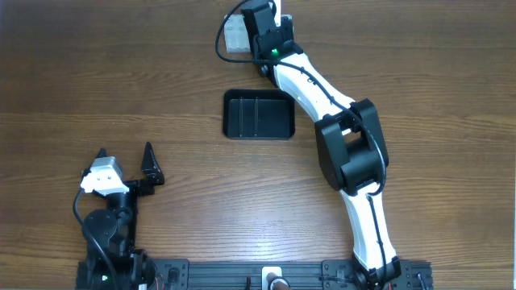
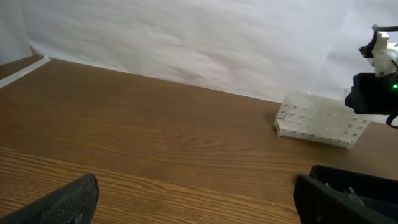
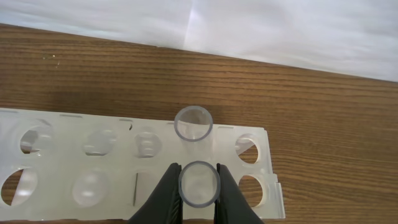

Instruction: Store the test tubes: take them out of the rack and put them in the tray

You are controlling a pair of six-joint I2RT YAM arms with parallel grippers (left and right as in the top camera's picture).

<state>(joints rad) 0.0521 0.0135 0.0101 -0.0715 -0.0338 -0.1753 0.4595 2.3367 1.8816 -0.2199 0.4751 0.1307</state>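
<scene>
A clear plastic rack (image 1: 235,34) with rows of round holes stands at the far edge of the table. My right gripper (image 1: 260,28) hangs over its right end. From the right wrist, two clear test tubes stand upright in the rack (image 3: 93,180), open mouths up. My right gripper (image 3: 199,180) is shut on the nearer tube (image 3: 199,185), one black finger on each side. The second tube (image 3: 193,123) stands in the hole just beyond it. The black tray (image 1: 260,114) lies nearer the middle of the table. My left gripper (image 1: 125,161) rests open and empty at the near left.
From the left wrist the rack (image 2: 320,119) and the right arm's wrist (image 2: 376,87) show far off across bare wooden table. A white wall or sheet lines the table's far edge behind the rack.
</scene>
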